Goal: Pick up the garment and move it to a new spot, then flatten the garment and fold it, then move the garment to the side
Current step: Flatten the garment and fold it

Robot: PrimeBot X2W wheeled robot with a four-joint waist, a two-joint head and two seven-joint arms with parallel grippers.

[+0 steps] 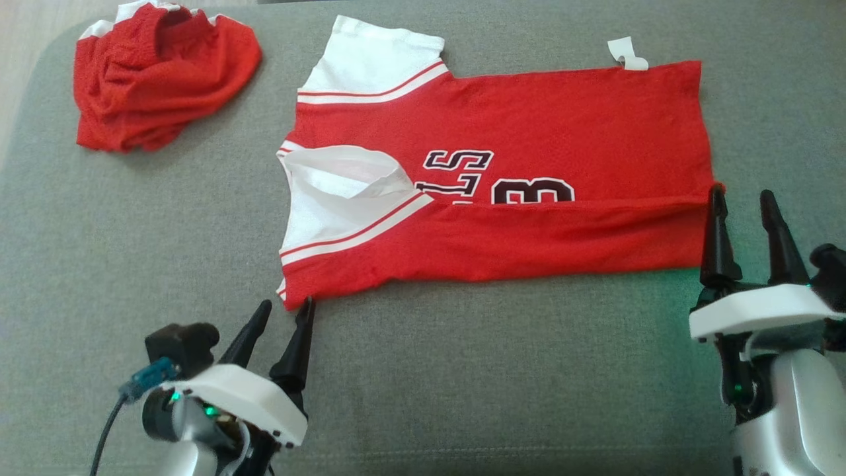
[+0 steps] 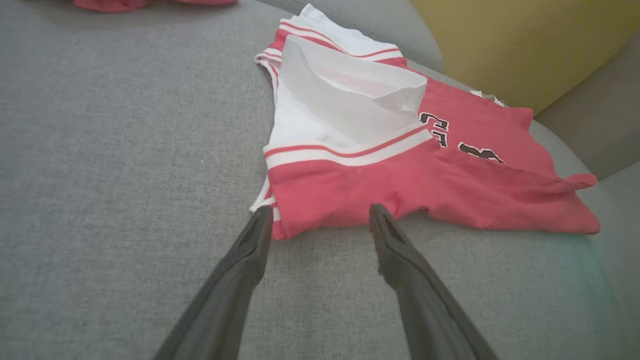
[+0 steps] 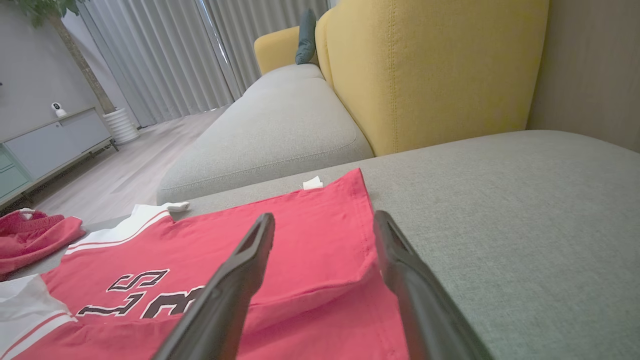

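Lying flat at the centre of the grey fabric sofa cushion (image 1: 462,370) is the red jersey with white shoulder panels and dark lettering (image 1: 529,119). Its neck end is toward nine o'clock and its hem toward three o'clock in the head view. The long edge at six o'clock is folded up over the body. That fold covers the lower half of the lettering, which cannot be read in full. A small white tag (image 1: 626,54) protrudes from the edge at one o'clock.

The left gripper (image 1: 285,304) sits at seven o'clock of the jersey, fingers apart and gripping nothing, with its tips at the shoulder corner. The right gripper (image 1: 741,193) sits at four o'clock, fingers likewise spread and empty. One finger overlaps the folded hem corner; contact cannot be confirmed.

A crumpled red garment with white trim (image 1: 158,79) lies at ten o'clock, well apart, partly cut off by the frame's top edge.
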